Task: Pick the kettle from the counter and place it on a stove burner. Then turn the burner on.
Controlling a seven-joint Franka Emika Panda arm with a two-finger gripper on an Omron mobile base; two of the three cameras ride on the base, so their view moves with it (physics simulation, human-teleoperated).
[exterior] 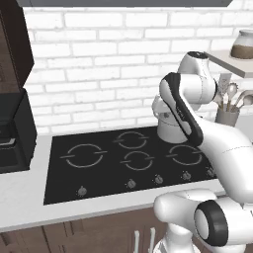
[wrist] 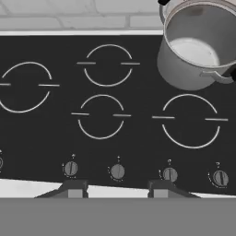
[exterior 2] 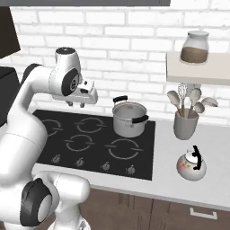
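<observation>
A white brick wall (exterior 2: 134, 40) backs a pale grey-white table (exterior 2: 215, 188) with dark brown wood cabinet fronts (exterior 2: 148, 214) below. A black glass cooktop (exterior: 74, 185) is set into the table, marked with thin grey broken-circle rings and a row of small round knobs (wrist: 117, 171) along its front edge.

In the right base view the kettle (exterior 2: 192, 164) stands upright on the table at about 4 o'clock, right of the cooktop's right edge and apart from it, black arched handle up. Behind it, toward 2 o'clock, a grey utensil holder (exterior 2: 185, 124) carries spoons and a whisk, and above that a wall shelf (exterior 2: 197, 72) bears a glass jar (exterior 2: 195, 47) with brown contents.

A steel pot (exterior 2: 129, 118) with black side handles sits on the back right of the cooktop. The stove burner (exterior 2: 124, 149) at the front right, just before the pot, is bare. The other rings, at 8 to 9 o'clock of the pot, are bare too.

The jaws (exterior 2: 76, 105) hang above the cooktop's front middle part, well apart from the kettle. In the hand view the two finger tips (wrist: 73, 188) stand apart with nothing between them: open and holding nothing.

At the left base view's 9 o'clock a black appliance (exterior: 17, 133) stands on the table beside the cooktop.
</observation>
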